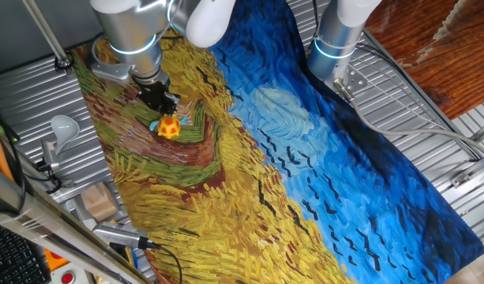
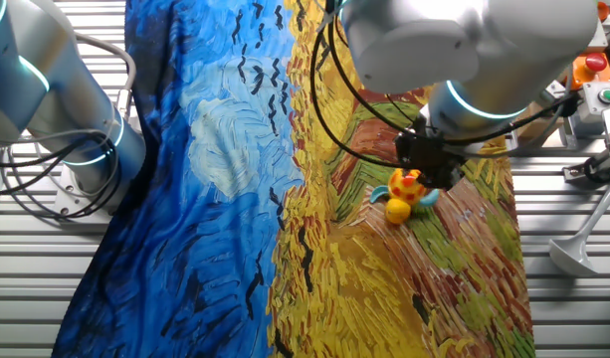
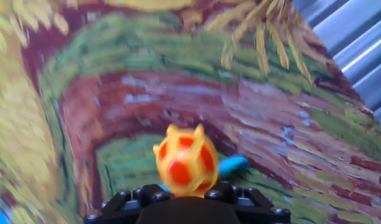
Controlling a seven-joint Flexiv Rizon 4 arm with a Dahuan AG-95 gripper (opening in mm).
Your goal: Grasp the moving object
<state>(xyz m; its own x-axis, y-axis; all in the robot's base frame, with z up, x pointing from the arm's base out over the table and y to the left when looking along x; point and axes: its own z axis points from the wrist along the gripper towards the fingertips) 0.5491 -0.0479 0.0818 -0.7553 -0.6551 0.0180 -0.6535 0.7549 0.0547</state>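
One painted cloth (image 1: 320,181) covers the tabletop. The gripper (image 1: 161,102) hangs low near the edge with the tan wooden block (image 1: 99,201), right over the yellow-orange toy figure (image 1: 169,127). Figure sits on the cloth at the fingertips. Can't tell finger state: open or gripping.

A table of ribbed metal slats (image 1: 431,118) carries a painted cloth (image 1: 305,173), yellow wheat strokes on its left part and blue sky on its right, running from the top of the frame to the lower right. On the cloth at upper left lies a small yellow-orange toy figure (image 1: 169,127). On bare slats at lower left sit a tan wooden block (image 1: 99,201) and a white scoop (image 1: 58,130).
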